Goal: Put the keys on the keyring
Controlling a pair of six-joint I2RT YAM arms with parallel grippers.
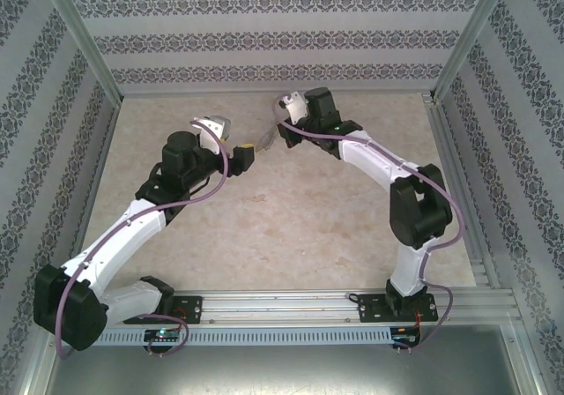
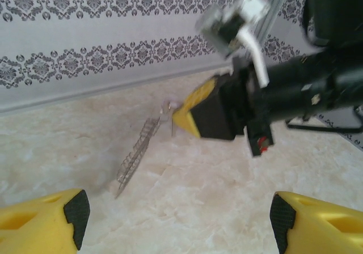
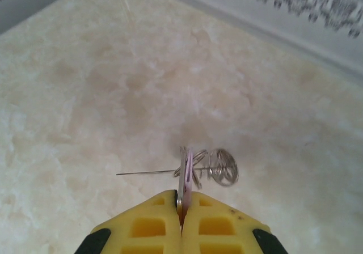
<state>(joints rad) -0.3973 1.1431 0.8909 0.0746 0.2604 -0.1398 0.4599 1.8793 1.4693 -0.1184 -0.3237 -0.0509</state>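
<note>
The key (image 3: 185, 172), clamped in the right gripper's (image 3: 181, 202) jaws, may slip if the keyring (image 2: 138, 151) dangling at its 7 o'clock tugs it, with the left gripper's (image 2: 178, 217) jaws apart.

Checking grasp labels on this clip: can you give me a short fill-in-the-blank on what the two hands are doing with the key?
1. The right hand is ___ on the key.
2. The left hand is ___, with nothing between its fingers.
3. The fingers of both hands are coloured ___.

Missing words: shut; open; yellow.
</note>
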